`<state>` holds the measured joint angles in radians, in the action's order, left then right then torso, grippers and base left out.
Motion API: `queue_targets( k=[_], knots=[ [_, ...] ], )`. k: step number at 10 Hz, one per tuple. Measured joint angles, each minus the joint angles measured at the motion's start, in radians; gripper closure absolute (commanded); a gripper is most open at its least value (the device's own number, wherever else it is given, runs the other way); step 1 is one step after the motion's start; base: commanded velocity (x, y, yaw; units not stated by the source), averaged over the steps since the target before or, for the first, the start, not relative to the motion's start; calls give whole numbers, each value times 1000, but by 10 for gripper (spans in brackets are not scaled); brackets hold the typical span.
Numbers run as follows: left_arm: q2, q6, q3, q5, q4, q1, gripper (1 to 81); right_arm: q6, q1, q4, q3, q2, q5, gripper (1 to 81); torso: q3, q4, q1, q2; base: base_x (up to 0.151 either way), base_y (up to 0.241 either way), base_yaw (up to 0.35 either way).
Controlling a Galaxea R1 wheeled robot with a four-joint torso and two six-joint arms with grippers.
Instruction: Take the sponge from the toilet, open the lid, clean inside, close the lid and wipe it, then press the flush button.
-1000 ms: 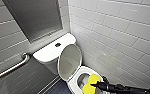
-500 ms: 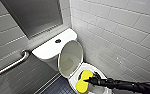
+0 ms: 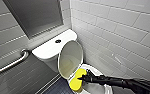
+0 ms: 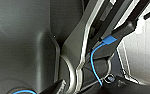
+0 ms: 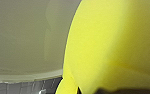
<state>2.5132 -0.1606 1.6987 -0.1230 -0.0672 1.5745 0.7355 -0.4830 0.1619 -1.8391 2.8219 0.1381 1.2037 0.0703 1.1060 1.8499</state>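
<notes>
Right gripper (image 3: 84, 78) clamped on the sponge (image 3: 77, 81), sponge at the left rim of the toilet (image 3: 94, 68) bowl (bowl's inside mostly hidden by the arm), lid (image 3: 69, 60) raised just behind, flush button (image 3: 58, 41) on tank top, grab bar (image 3: 11, 63) far left.

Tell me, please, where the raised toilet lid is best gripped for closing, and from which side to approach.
Grip the lid at its free top rim, coming from the bowl side. It stands open, hinged at the bottom, with the tank close behind, so the top likely gives most leverage and room.
</notes>
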Motion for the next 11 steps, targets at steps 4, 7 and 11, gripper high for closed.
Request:
queue_targets(
  k=[4, 7, 11],
  knots=[
    [5, 0, 2, 5, 0, 3, 10, 45, -70, 0, -99, 54, -6, 811, 0, 0, 6, 11, 0, 0, 0],
    [5, 0, 2, 6, 0, 3, 10, 93, -131, 0, -119, 46, -79, 811, 0, 0, 6, 11, 0, 0, 0],
    [11, -1, 2, 6, 0, 3, 10, 99, -173, 1, 0, -76, -86, 811, 0, 0, 6, 11, 0, 0, 0]
  ],
)
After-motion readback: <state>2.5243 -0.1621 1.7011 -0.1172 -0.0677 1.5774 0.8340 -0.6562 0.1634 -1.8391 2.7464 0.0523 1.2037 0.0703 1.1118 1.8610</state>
